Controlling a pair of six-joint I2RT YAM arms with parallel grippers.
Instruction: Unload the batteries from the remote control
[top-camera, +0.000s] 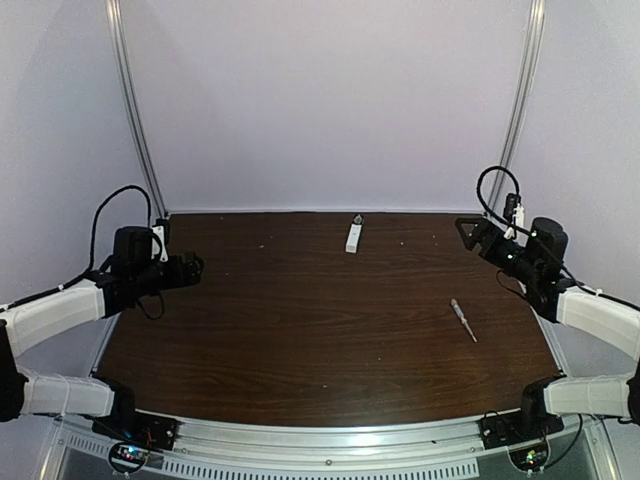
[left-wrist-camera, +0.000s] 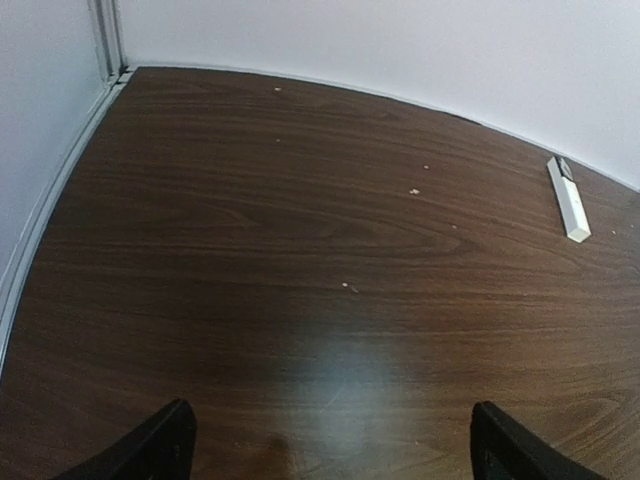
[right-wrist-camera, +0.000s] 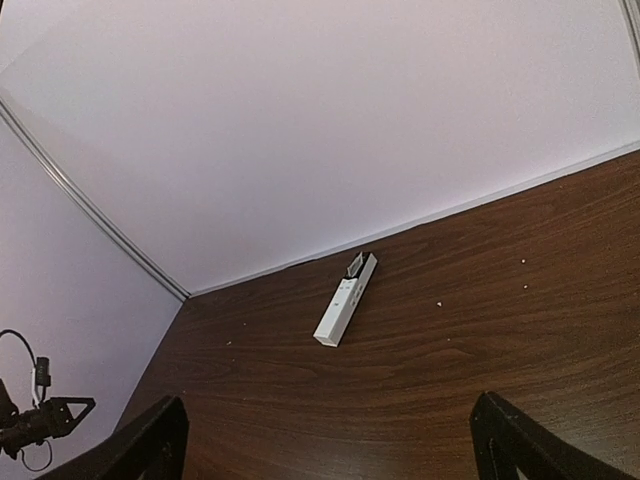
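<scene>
Both arms sit out at their own sides, the left fingers (left-wrist-camera: 160, 448) and the right fingers (right-wrist-camera: 150, 445) spread as wide as they go and holding nothing, which I take as readiness for a first reach. The remote control (top-camera: 353, 236) lies flat at the far edge of the tabletop (top-camera: 300, 330), close to the back wall and well apart from both. Its long axis runs near-to-far, tipped slightly rightward, dark-notched end toward the wall (the batteries I cannot make out). The screwdriver (top-camera: 463, 320) lies nearer the right arm.
</scene>
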